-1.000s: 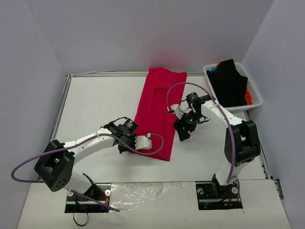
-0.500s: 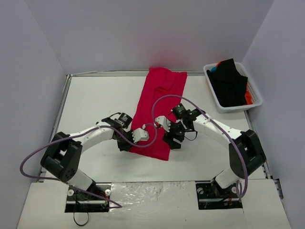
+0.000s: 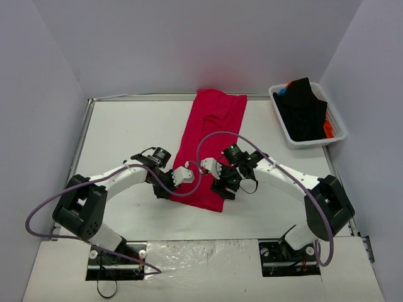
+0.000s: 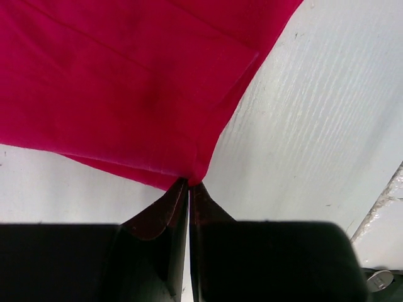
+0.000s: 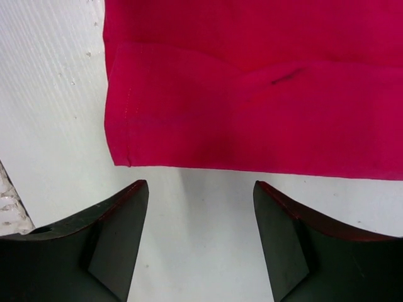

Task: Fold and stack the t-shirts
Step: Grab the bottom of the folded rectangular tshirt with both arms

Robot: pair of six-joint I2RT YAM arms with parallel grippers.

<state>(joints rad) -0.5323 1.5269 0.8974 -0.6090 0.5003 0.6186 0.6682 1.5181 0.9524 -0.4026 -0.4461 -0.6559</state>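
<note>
- Red t-shirt [image 3: 208, 135]: narrow strip, long axis near-to-far on the worktop [image 3: 126, 132].
- Left gripper [image 4: 189, 184] pinches its near-left edge; right gripper [image 5: 198, 189] open, empty, at the near hem.
- Basket [image 3: 313, 142] far right.

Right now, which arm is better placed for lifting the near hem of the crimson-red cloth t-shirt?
Left. The left hand is shut on a near corner of the crimson-red cloth t-shirt; the right hand is open, the hem just beyond its fingertips.

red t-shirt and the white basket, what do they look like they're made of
The red t-shirt looks like soft matte cloth, possibly cotton: it lies in flat folded layers with a stitched hem. The basket looks like rigid white plastic, judging by its thin, even rim.
</note>
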